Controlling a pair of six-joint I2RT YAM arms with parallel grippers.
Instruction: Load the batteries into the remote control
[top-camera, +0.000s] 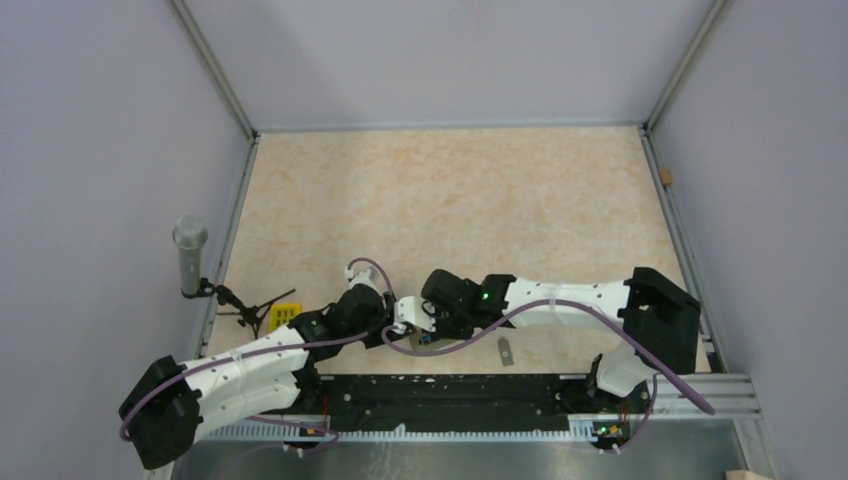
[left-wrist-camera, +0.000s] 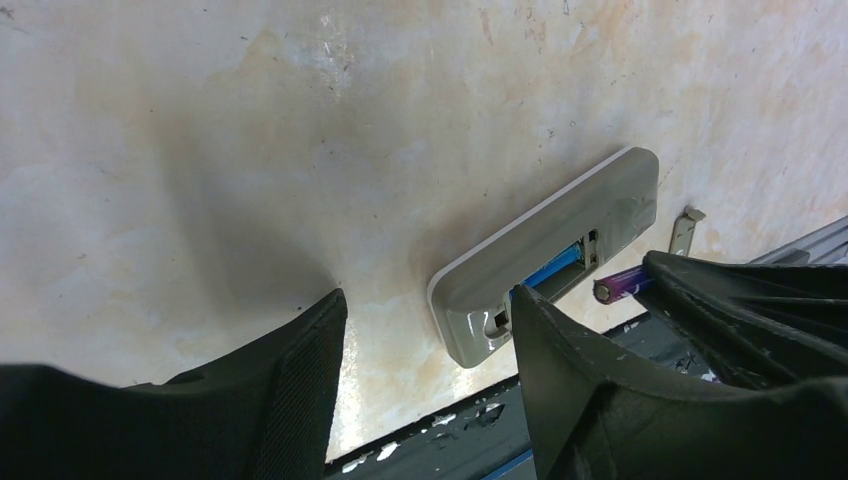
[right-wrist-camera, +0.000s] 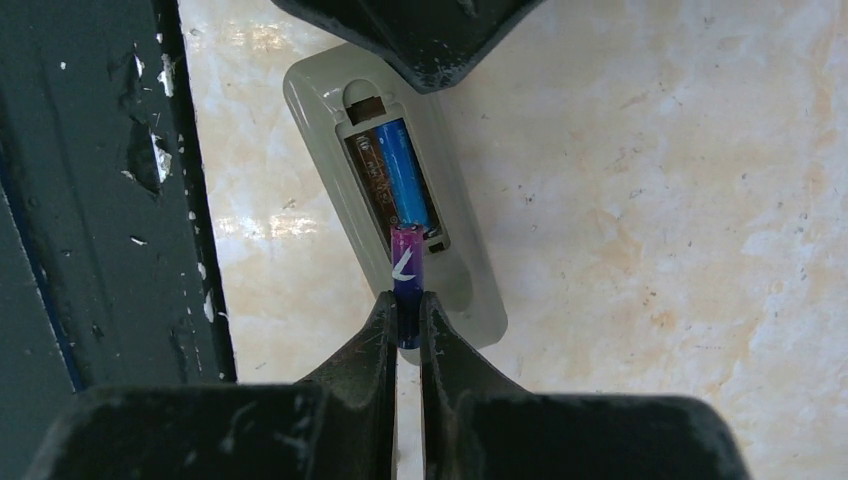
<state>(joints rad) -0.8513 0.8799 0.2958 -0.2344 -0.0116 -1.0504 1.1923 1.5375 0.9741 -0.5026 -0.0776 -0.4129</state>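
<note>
Leftmost, a yellow block (top-camera: 283, 318) lies on the table (top-camera: 450, 200) beside the left arm. Next, the left gripper (left-wrist-camera: 428, 300) is spread wide and holds nothing. One end of the remote control (left-wrist-camera: 560, 225) lies between its fingers (left-wrist-camera: 290, 390); whether they touch it I cannot tell. That remote lies grey back up near the table's front edge, its compartment uncovered, with one blue battery (right-wrist-camera: 405, 170) seated in one slot. Rightward, the right gripper (right-wrist-camera: 407, 300) pinches the second battery (right-wrist-camera: 407, 262) by its end, the free tip over the compartment's near end. Farther right, a small grey cover piece (top-camera: 506, 350) lies apart on the table.
</note>
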